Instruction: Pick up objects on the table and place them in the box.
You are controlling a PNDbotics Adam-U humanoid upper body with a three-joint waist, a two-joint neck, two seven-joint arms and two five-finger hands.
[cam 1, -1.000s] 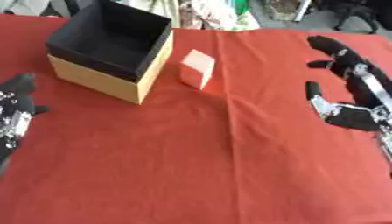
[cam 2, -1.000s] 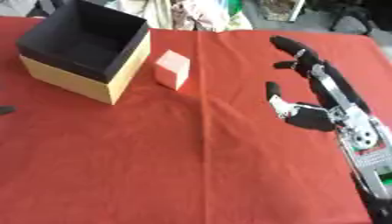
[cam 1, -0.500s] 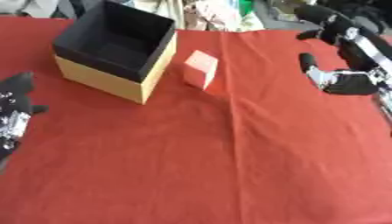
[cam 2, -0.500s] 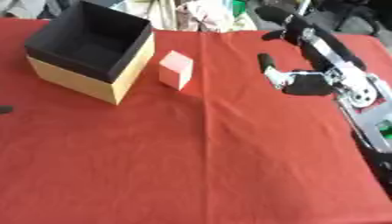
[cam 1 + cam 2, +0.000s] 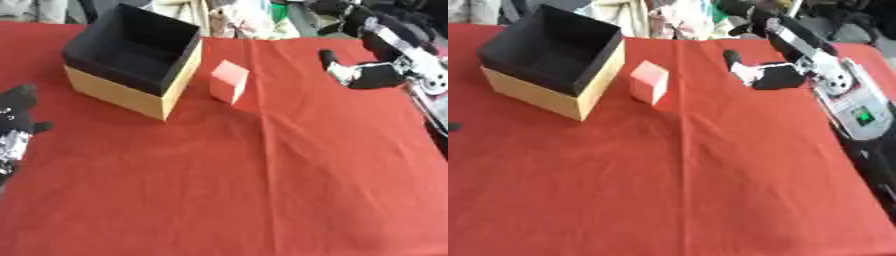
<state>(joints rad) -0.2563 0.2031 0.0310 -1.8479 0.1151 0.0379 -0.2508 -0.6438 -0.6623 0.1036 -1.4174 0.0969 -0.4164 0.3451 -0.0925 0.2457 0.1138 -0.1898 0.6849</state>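
Observation:
A small pink block (image 5: 229,81) stands upright on the red cloth, just right of the open box (image 5: 131,60), which has tan sides and a black inside. The box looks empty. My right hand (image 5: 765,76) hangs open above the cloth at the upper right, fingers stretched toward the far edge, holding nothing and well right of the block. My left hand (image 5: 16,122) hangs open at the left edge, below the box.
The red cloth (image 5: 262,190) covers the whole table. Cluttered items and dark chair legs (image 5: 684,20) lie beyond the far edge. My right forearm (image 5: 846,102) runs down the right side.
My right hand has moved up and to the left, toward the far edge and closer to the block. The camera has shifted slightly. Block, box and left hand stay where they were.

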